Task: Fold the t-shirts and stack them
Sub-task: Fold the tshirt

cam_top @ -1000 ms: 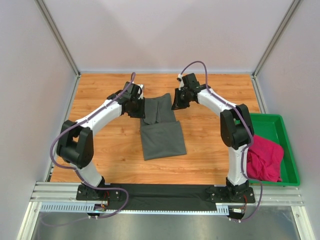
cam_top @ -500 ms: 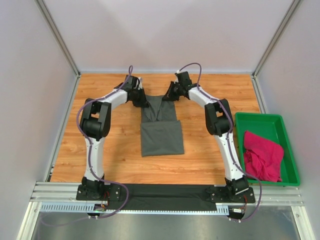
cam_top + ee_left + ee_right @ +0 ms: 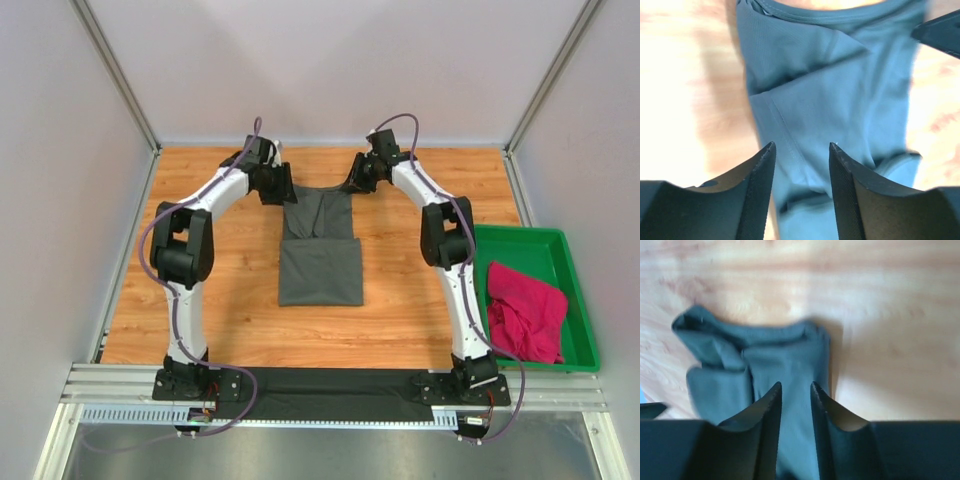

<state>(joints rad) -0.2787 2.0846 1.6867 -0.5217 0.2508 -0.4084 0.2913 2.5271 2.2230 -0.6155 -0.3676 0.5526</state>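
– At the far end of the table (image 3: 200,200), what are you seeing?
– I'm watching both arms reaching out over the grey shirt (image 3: 320,250). It's lying in the middle of the table, collar toward the far side, with its near part lying doubled over as a neat rectangle.
– Where are the grippers sitting?
– I'm seeing the left gripper (image 3: 277,186) hanging over the shirt's far left corner and the right gripper (image 3: 357,180) over its far right corner, both close to the collar.
– Are they holding cloth?
– I'm reading the left fingers as released: that wrist camera is showing them standing apart, with the cloth lying flat below the gap. The right fingers are standing only a little apart, with grey cloth showing beneath the slit, so I'm calling them released too.
– And the pink shirt (image 3: 525,312)?
– It's lying crumpled in the green tray (image 3: 535,242) at the right edge, well apart from the grey one.
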